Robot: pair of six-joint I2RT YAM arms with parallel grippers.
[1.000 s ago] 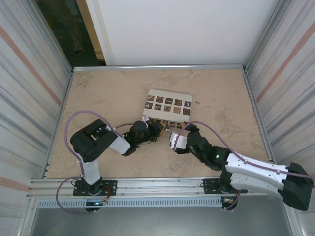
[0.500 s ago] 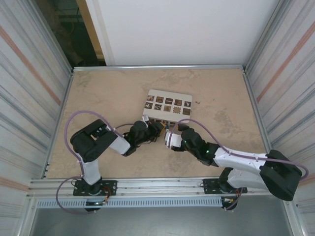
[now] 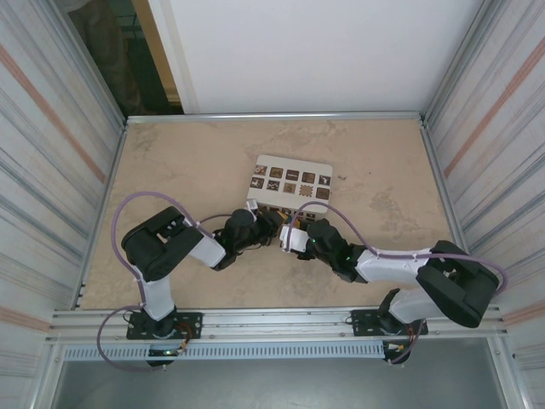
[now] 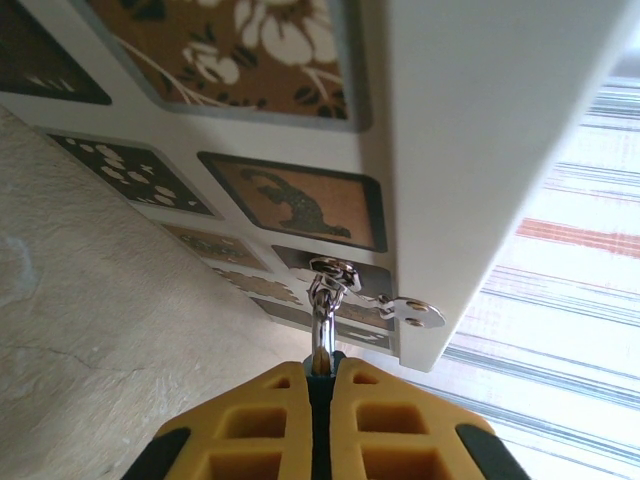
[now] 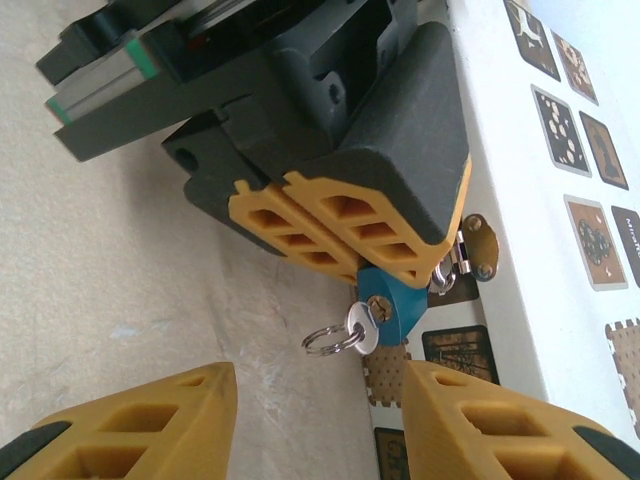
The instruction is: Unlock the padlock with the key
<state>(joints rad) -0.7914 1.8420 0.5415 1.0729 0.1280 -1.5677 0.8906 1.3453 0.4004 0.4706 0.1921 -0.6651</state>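
Observation:
A small blue padlock [image 5: 396,300] hangs by its silver shackle [image 4: 321,322] from the hasp [image 5: 478,246] on the front of a white box [image 3: 294,175]. My left gripper [image 4: 322,375] is shut on the padlock's shackle, its yellow fingers [image 5: 330,225] leaving most of the body in view. The silver key [image 5: 362,326] sits in the keyhole, its ring [image 5: 325,341] sticking out to the left. My right gripper [image 5: 318,388] is open just short of the key, one finger on each side and neither touching it. In the top view the two grippers [image 3: 274,227] [image 3: 288,236] meet at the box's near edge.
The box [image 4: 470,120] carries several brown patterned tiles on its lid and sides. It stands mid-table on the beige tabletop [image 3: 187,162]. Striped walls close in left and right, and a rail [image 3: 281,319] runs along the near edge.
My right arm has swung left toward the padlock, bringing its gripper up to the key, and its jaws have narrowed. The left gripper has held still on the padlock.

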